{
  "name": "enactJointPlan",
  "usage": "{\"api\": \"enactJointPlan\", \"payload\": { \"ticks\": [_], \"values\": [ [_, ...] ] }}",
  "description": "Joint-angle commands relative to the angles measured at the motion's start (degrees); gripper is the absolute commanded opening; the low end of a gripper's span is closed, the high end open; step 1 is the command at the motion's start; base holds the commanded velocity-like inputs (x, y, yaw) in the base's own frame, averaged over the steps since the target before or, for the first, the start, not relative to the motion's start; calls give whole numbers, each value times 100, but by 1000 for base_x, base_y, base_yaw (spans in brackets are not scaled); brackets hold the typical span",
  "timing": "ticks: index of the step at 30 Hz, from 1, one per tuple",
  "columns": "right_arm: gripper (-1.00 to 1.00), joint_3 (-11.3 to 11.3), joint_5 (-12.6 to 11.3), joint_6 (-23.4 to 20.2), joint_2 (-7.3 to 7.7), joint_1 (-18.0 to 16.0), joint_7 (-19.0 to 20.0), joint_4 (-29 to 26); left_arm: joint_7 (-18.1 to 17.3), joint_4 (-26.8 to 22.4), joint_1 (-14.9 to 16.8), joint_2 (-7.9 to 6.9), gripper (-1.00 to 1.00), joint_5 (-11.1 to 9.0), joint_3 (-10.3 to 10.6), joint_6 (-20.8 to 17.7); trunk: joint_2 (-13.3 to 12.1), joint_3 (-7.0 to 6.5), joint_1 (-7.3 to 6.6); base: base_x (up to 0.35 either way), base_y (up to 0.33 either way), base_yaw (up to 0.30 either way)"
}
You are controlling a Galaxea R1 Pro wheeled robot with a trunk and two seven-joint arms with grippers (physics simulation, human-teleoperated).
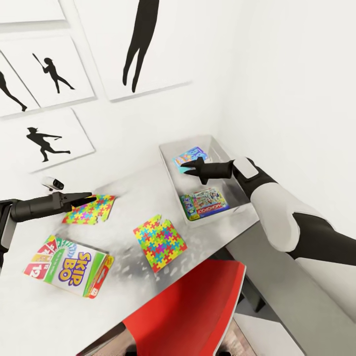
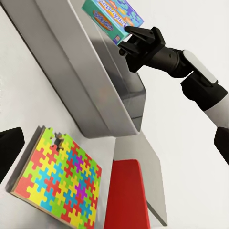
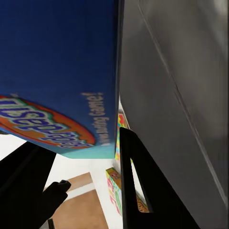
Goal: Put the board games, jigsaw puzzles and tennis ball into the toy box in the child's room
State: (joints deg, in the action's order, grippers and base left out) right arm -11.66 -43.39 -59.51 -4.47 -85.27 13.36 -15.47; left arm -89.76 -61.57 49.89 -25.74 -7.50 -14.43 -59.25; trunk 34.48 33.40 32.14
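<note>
Right gripper (image 1: 192, 168) clamps a blue cartoon-printed board game (image 1: 188, 157) over the light-grey toy box (image 1: 170, 168); left gripper (image 1: 85, 199), jaws apart, hovers at a multicoloured jigsaw puzzle (image 1: 91, 209).

The right arm reaches out from the right side, bent at the elbow, with its white sleeve and black wrist. Its right end effector (image 1: 190, 167) points left, and its two black fingers squeeze a blue board game (image 1: 188, 157). The left arm comes in low from the left, stretched out flat. The left end effector (image 1: 90, 198) is open.
</note>
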Motion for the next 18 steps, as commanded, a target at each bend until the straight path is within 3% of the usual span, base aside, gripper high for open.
{"api": "enactJointPlan", "payload": {
  "ticks": [1, 14, 18],
  "values": [
    [-100, -38, 50, -22, -4, -5, 35, -2, -24, -2, 3, -2, 100, 3, 2, -61, 7, 16, 1, 0, 0, 5],
    [-100, -50, 43, -20, 35, -65, 35, 12, -24, 2, 3, -5, 100, 3, 2, -61, 7, 40, 1, 0, 0, 3],
    [-100, -173, 42, -18, 43, -196, -63, 291, -24, 1, 3, -3, 100, 3, 2, -61, 7, 40, 1, 0, 0, 0]
  ]
}}
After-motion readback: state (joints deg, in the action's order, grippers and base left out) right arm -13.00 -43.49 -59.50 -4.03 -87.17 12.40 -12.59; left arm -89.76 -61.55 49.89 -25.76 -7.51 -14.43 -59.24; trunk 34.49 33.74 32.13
